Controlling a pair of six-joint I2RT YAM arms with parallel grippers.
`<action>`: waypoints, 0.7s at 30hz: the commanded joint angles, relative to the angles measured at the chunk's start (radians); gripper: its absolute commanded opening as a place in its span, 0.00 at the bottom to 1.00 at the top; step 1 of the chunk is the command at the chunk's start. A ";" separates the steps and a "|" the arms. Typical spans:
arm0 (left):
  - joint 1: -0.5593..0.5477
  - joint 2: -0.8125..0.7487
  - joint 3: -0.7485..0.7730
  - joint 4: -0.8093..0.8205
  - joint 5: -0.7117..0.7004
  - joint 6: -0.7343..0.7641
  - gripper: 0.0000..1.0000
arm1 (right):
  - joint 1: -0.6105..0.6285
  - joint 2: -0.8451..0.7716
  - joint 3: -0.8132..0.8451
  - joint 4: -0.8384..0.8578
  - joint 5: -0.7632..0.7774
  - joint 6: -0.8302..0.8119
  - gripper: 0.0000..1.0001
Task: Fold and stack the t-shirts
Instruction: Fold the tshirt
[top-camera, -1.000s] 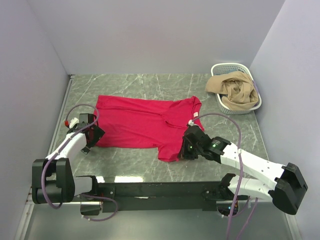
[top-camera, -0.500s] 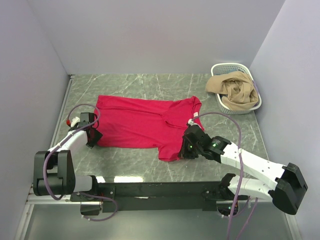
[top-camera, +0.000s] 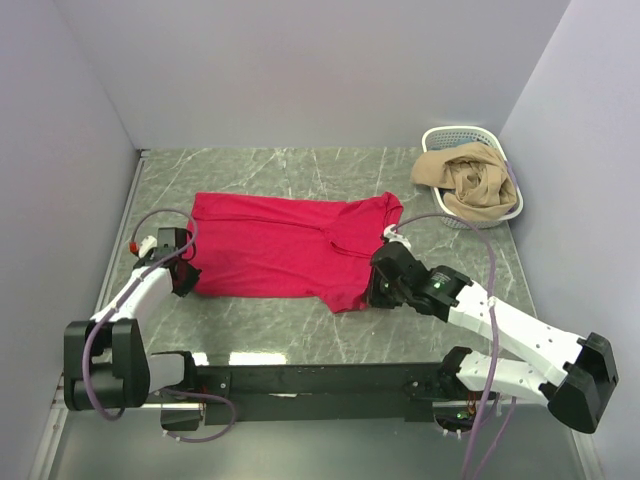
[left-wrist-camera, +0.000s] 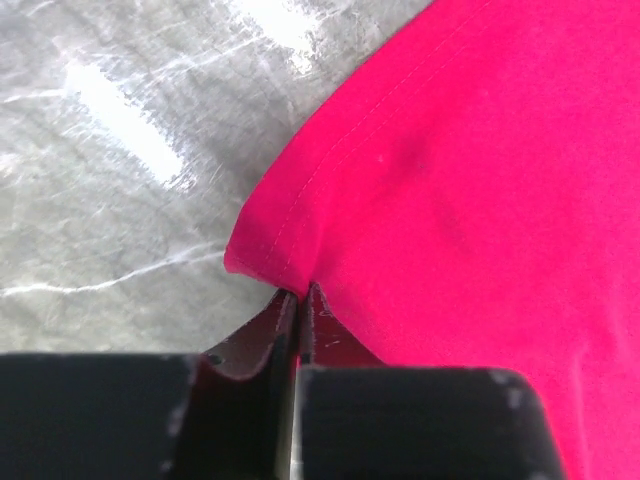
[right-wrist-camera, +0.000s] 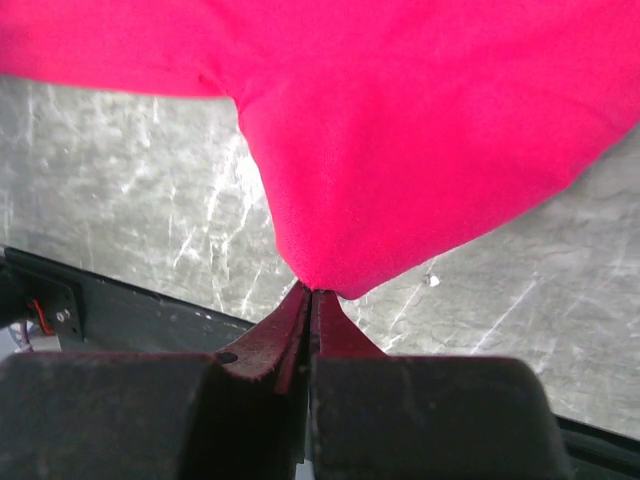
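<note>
The crimson-red cloth t-shirt (top-camera: 285, 245) lies partly folded across the middle of the top view, its long side running left to right, its hem end at the left and its sleeves and collar toward the right. At its lower-left corner the left tool (left-wrist-camera: 300, 300) has its jaws pressed together on the stitched hem, pinching just the corner of the cloth, which sits low against the stone. At the lower right of the shirt, the right tool (right-wrist-camera: 310, 293) is likewise pinched shut on a pointed tip of the fabric, seemingly the near sleeve end, and the cloth fans out from that grip. Both near corners are thus held, so the step in hand looks like a later fold of this shirt, with nothing stacked yet. The next move probably calls for the right arm to draw its tip of cloth to the right while the left stays in place, so the cloth does not skew or bunch, then release. The grey-green marbled stone worktop (top-camera: 250, 330) shows bare around the shirt. In the upper right of the top view a white plastic lattice basket (top-camera: 512, 213) holds a crumpled tan cloth (top-camera: 465, 180), likely more garments awaiting their turn.
</note>
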 joint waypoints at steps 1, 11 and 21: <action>0.000 -0.063 0.016 -0.066 -0.031 -0.002 0.01 | -0.010 -0.031 0.063 -0.058 0.092 -0.009 0.00; 0.000 -0.028 0.053 -0.089 -0.062 0.000 0.01 | -0.110 -0.072 0.083 -0.139 0.172 -0.012 0.00; 0.000 0.047 0.118 -0.081 -0.070 0.018 0.02 | -0.235 -0.062 0.097 -0.132 0.193 -0.091 0.00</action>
